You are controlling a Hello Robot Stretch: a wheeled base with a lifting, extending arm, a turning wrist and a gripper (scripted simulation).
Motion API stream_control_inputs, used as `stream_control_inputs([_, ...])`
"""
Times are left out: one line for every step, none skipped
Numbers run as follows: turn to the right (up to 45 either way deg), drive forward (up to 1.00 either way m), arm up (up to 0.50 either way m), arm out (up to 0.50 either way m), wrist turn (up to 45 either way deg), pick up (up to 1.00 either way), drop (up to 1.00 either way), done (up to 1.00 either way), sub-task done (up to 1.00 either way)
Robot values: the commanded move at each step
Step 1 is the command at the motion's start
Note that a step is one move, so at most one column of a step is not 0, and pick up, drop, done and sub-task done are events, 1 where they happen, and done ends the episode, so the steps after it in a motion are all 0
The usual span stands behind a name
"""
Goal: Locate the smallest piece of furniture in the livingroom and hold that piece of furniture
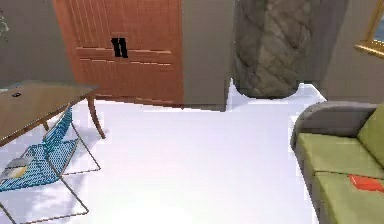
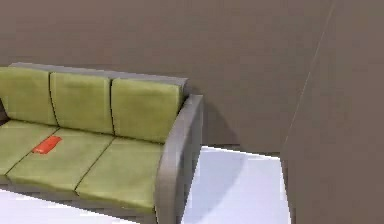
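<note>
- Forward view: a blue wire chair, the smallest furniture in sight, sits at 8 o'clock beside the wooden surface.
- A green sofa at 4 o'clock carries a red flat thing.
- Arm side view: the sofa lies at 8 o'clock.
- I cannot tell the end effector's state.

Base facing door, arm-side twd sofa

The door is orange-brown with plank lines and black handles. The table is brown wood and the chair blue mesh. The pillar is mottled grey (stone-like). The sofa has olive-green cushions, a grey frame and a red item on the seat. The floor is white.
</note>
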Motion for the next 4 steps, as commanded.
stream_control_inputs([-45.0, 0.0, 0.0, 0.0, 0.0, 0.0, 0.0, 0.0, 0.0])
stream_control_inputs([-6.0, 0.0, 0.0, 0.0, 0.0, 0.0, 0.0, 0.0, 0.0])
stream_control_inputs([0.0, 0.6, 0.0, 0.0, 0.0, 0.0, 0.0, 0.0, 0.0])
stream_control_inputs([-24.0, 0.0, 0.0, 0.0, 0.0, 0.0, 0.0, 0.0, 0.0])
